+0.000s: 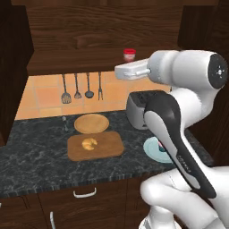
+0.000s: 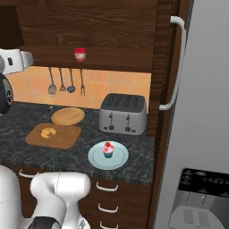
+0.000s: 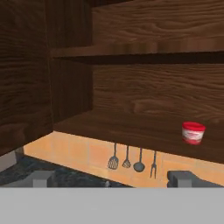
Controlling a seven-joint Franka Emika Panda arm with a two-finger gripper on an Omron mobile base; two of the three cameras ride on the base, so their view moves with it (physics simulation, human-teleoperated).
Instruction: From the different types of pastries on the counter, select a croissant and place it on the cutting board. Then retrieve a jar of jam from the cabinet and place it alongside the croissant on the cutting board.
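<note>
The golden croissant (image 1: 89, 143) (image 2: 48, 132) lies on the brown cutting board (image 1: 111, 146) (image 2: 66, 137), left of its middle. The red-lidded jar of jam (image 1: 129, 54) (image 2: 80, 54) (image 3: 193, 132) stands upright on the open shelf of the dark cabinet (image 1: 76, 60) (image 3: 131, 127). My gripper (image 1: 120, 71) (image 3: 114, 180) is raised level with the shelf edge, just below and in front of the jar. It is open wide with nothing between its fingers (image 3: 41, 178). In the hand view the jar sits off to the right.
A round wooden plate (image 1: 91, 123) lies behind the board. A pink cupcake (image 2: 108, 149) sits on a pale blue plate (image 2: 95, 159) before the toaster (image 2: 123, 114). Utensils (image 1: 80, 89) hang under the shelf. A fridge (image 2: 201, 112) stands at right.
</note>
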